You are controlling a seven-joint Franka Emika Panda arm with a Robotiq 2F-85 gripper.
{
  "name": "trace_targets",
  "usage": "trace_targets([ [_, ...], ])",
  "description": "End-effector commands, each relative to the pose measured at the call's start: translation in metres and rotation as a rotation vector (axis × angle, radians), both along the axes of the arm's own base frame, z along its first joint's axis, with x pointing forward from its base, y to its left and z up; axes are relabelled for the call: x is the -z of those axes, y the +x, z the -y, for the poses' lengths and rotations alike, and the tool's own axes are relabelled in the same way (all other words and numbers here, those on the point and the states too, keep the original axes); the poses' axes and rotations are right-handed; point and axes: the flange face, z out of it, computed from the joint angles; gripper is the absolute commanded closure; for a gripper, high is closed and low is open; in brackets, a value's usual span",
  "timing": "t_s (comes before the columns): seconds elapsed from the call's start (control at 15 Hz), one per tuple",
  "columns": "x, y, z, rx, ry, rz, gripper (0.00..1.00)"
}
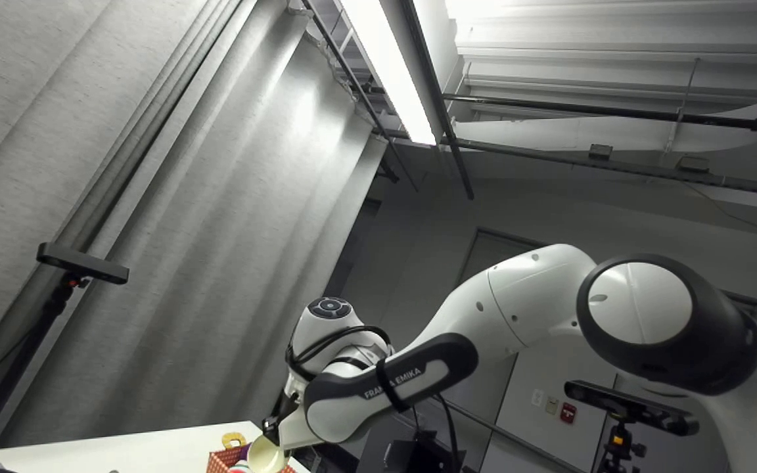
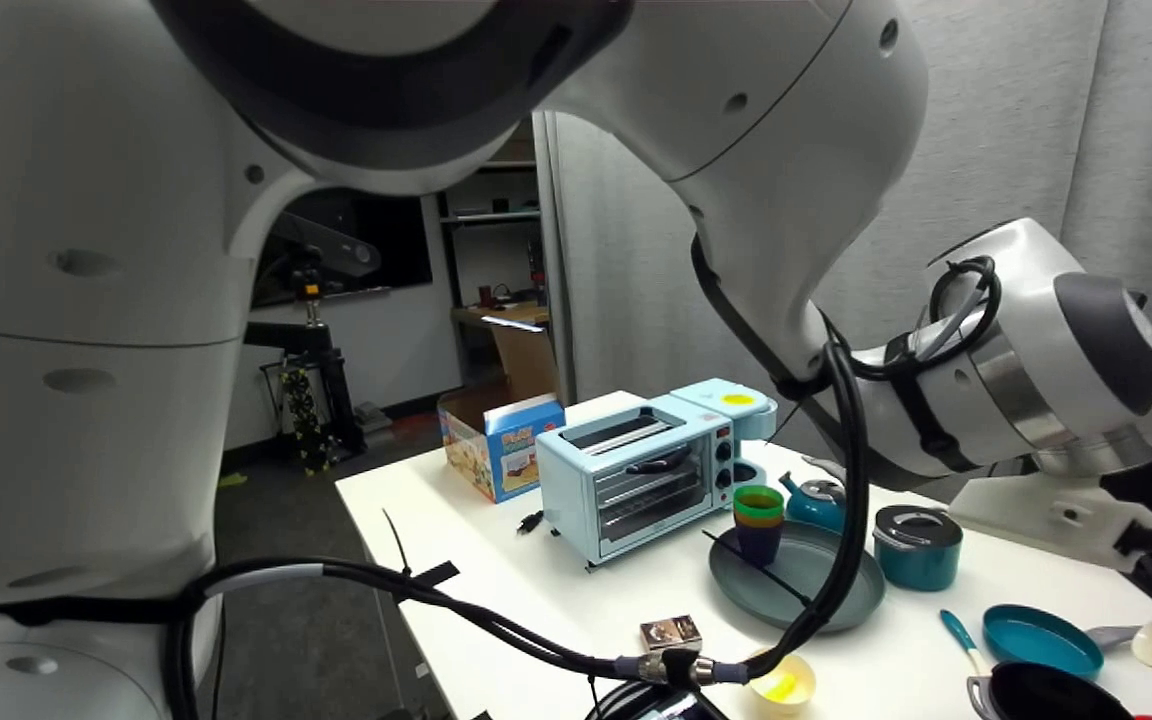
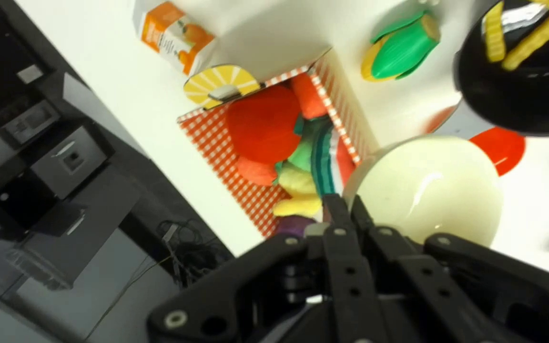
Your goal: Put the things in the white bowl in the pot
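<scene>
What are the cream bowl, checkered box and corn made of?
The cream bowl looks glossy, plastic or glazed ceramic: a bright streak reflects inside. The checkered box seems to be printed cardboard, fairly matte, with thin, straight edges. The corn is probably smooth molded plastic, given its clean, solid colors.

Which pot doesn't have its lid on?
The black pot: you can see right inside it, where yellow sticks lie. The teal pot has its lid on.

A toaster (image 2: 636, 485) stood near a box (image 2: 521, 455) on the table (image 2: 496, 560); stacked cups (image 2: 758, 525) sat on a plate (image 2: 812, 552) near a kettle (image 2: 814, 510). A checkered basket (image 3: 236, 183) held toy food (image 3: 262, 124); a carton (image 3: 175, 35) and corn (image 3: 402, 50) were near it. A curtain (image 2: 641, 260) hung behind.
</scene>
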Motion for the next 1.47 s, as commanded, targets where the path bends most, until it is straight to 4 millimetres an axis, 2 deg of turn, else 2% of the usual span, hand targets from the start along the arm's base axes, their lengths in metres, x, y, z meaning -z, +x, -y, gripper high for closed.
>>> trace_targets([
  [0.0,0.022,-0.019,-0.016,-0.059,0.171,-0.062,0.99],
  [0.33,0.044,-0.049,-0.058,-0.127,0.355,-0.185,0.99],
  [0.67,0.052,-0.072,-0.105,-0.194,0.429,-0.270,0.99],
  [1.4,0.110,-0.065,-0.116,-0.169,0.450,-0.360,0.99],
])
